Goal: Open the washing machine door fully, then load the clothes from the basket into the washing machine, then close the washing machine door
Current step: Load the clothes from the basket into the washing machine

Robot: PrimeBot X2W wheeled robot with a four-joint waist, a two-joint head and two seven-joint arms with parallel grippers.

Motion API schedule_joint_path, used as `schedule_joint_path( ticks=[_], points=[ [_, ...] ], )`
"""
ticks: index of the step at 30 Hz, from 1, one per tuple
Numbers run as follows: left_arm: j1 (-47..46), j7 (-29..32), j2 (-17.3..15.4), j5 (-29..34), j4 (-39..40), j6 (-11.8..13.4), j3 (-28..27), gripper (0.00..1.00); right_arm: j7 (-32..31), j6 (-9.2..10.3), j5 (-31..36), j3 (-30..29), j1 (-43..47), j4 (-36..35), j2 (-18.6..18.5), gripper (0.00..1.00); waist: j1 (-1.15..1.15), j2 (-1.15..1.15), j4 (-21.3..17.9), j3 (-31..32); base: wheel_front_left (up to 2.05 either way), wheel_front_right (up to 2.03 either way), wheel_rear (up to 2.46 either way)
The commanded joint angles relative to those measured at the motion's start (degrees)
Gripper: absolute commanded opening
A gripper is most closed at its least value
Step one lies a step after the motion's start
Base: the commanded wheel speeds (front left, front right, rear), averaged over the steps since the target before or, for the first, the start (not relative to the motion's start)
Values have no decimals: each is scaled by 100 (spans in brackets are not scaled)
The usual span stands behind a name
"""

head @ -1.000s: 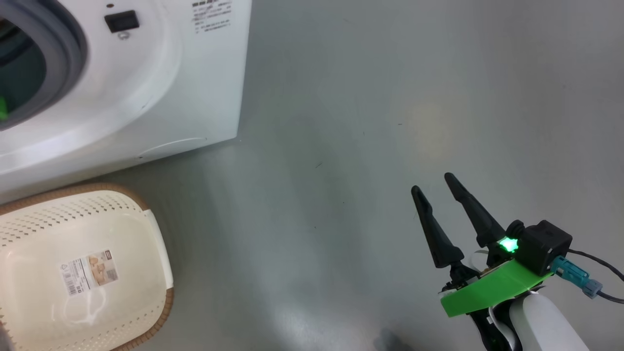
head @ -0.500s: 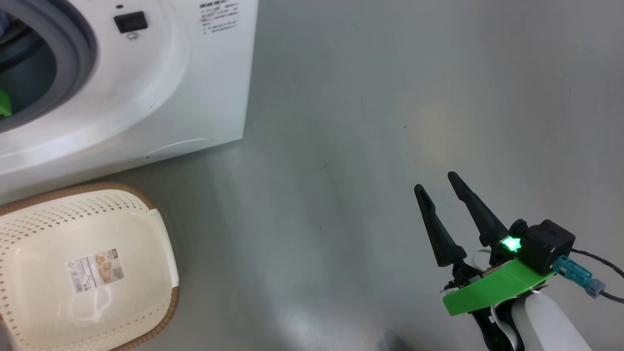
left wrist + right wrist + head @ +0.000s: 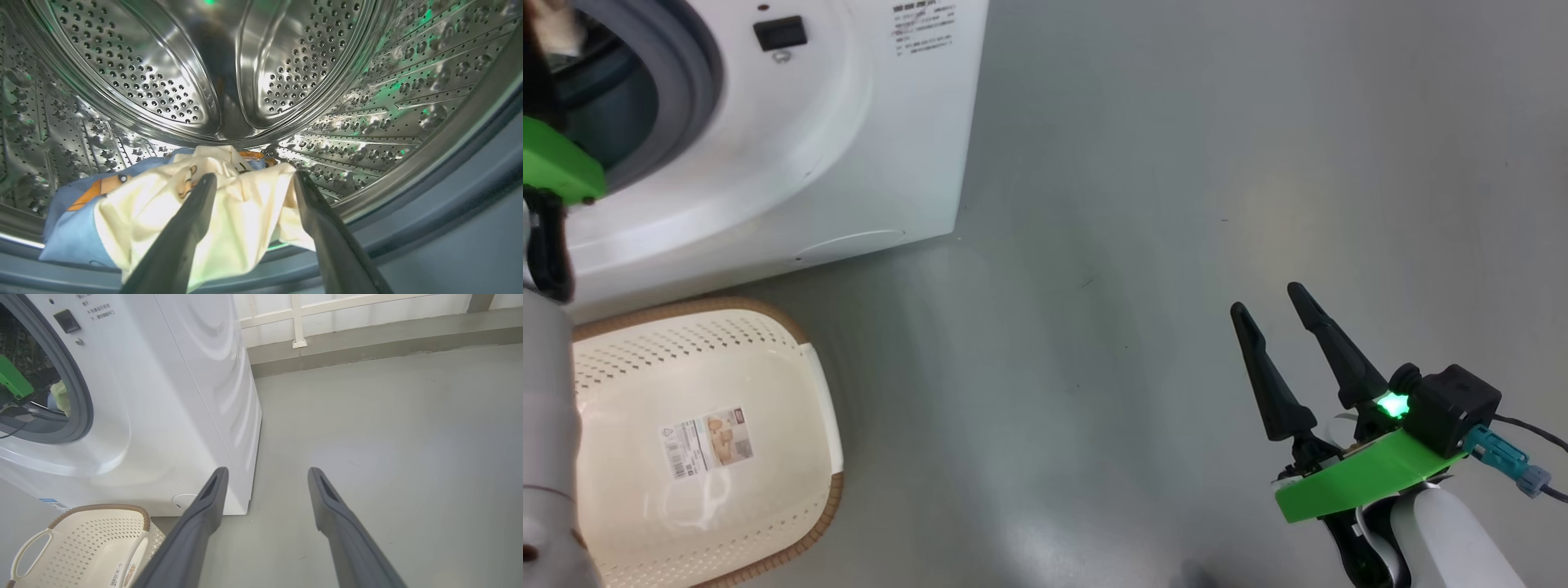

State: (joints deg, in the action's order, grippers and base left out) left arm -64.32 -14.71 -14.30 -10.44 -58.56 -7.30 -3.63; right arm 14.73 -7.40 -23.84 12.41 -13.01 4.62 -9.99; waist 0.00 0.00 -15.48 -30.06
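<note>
In the left wrist view, the clothes lie at the front lip of the steel drum point(image 3: 163, 73): a cream garment point(image 3: 245, 212) on top of a light blue one point(image 3: 73, 228). My left gripper point(image 3: 254, 179) is open, one finger on each side of the cream cloth. The washing machine point(image 3: 849, 122) stands at the head view's upper left, and my left arm point(image 3: 547, 425) reaches into its opening. The basket point(image 3: 825, 506) in front of it holds nothing but its sticker. My right gripper point(image 3: 1267, 298) hovers open over the floor, holding nothing. The washing machine door is out of view.
Grey floor point(image 3: 1135, 204) stretches wide to the right of the machine and the basket. In the right wrist view, a wall with a low kerb point(image 3: 367, 339) runs behind the machine point(image 3: 184, 396), and the basket point(image 3: 102, 539) sits at its foot.
The head camera has turned, shifting the whole picture to the right. My left arm's green bracket and forearm have come into the left edge. The right gripper stays as it was.
</note>
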Motion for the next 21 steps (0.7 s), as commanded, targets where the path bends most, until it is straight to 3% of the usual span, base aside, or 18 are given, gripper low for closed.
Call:
schedule_joint_path(
  ticks=[1, 21],
  points=[
    [193, -29, -196, -100, 258, -17, -24, 100, 27, -9, -24, 92, 50, -136, -75, 100, 0, 0, 44, 17, 0, 0, 0],
    [1505, -29, 223, -251, 1362, -18, -230, 100, 27, -9, 11, -128, 252, -78, -193, 100, 0, 0, 472, 457, 0, 0, 0]
  ],
)
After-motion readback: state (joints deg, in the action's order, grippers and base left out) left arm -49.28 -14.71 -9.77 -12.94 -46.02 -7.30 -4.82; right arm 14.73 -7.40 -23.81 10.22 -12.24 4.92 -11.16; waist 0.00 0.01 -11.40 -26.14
